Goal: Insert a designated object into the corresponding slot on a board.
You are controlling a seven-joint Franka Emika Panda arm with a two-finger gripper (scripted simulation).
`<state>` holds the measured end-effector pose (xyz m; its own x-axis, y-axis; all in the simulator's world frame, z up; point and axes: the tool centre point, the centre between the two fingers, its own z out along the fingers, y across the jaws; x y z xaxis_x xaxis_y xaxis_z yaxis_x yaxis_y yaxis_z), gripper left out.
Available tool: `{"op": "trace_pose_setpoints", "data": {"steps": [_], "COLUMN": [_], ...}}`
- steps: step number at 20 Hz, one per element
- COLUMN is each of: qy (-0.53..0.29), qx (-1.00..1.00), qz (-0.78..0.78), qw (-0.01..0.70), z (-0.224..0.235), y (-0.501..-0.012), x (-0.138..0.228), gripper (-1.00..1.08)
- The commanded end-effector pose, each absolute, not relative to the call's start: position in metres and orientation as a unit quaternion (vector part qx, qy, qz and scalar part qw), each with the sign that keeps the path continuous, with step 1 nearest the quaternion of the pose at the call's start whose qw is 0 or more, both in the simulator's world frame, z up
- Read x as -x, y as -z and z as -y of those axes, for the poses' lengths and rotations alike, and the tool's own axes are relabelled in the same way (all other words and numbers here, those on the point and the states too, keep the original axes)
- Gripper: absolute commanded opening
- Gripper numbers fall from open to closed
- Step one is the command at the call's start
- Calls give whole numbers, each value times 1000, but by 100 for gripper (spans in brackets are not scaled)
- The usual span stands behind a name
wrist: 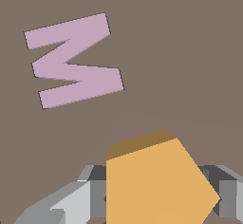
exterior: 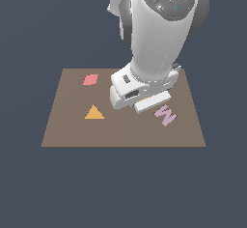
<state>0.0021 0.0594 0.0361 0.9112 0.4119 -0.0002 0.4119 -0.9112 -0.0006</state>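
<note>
While the gripper (wrist: 159, 197) hangs low over the board (exterior: 72, 130) with the orange pentagon block (wrist: 156, 185) clamped between its fingers, no pentagon slot shows in either view.

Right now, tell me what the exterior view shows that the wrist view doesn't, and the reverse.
Only the exterior view shows the arm's body, the orange triangle, the pink shape and the whole board's outline. Only the wrist view clearly shows the orange pentagon block sitting between the gripper fingers; the arm hides most of it outside. No slot is visible in either. Both show the lilac W-shaped piece lying on the brown board surface.
</note>
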Motion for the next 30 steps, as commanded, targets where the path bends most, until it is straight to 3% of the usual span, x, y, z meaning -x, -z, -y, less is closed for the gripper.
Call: {"op": "trace_pose_setpoints", "data": {"steps": [1, 14, 30], "qy": [0, 0, -1], "qx": [966, 918, 909], "qz": [257, 396, 417], "qw": [0, 0, 0], "z": [-61, -57, -53], "y": [-37, -40, -30], "x": [13, 60, 66], "gripper": [-100, -100, -100]}}
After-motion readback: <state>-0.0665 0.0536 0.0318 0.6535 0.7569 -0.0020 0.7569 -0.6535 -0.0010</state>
